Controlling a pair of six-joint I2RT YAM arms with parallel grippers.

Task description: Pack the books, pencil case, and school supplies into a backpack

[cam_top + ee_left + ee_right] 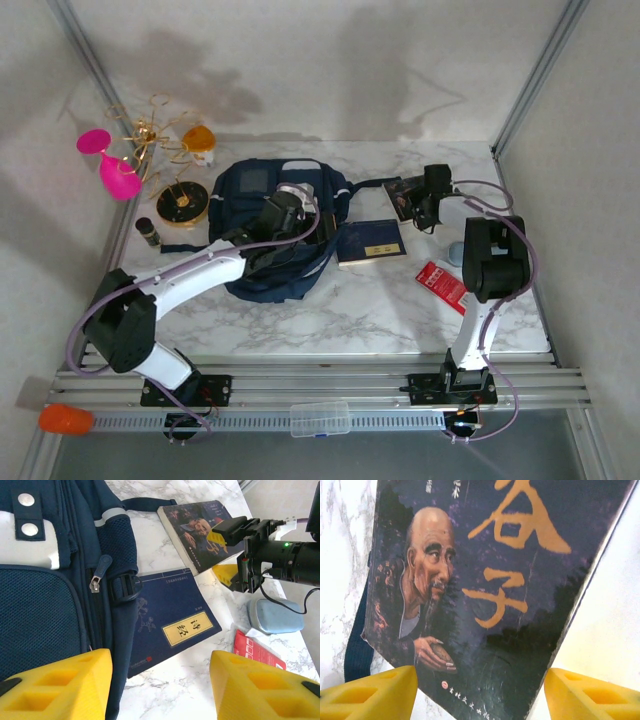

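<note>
Open right gripper (480, 697), dark book (485, 580) beneath

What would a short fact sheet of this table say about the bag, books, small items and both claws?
Backpack: navy, lying flat
Navy book: flat, against the backpack
Dark glossy book: behind the navy one
Pencil case: right of navy book
Red packet: beside pencil case
Left gripper: open, at backpack's edge
Right gripper: open, over glossy book
</note>
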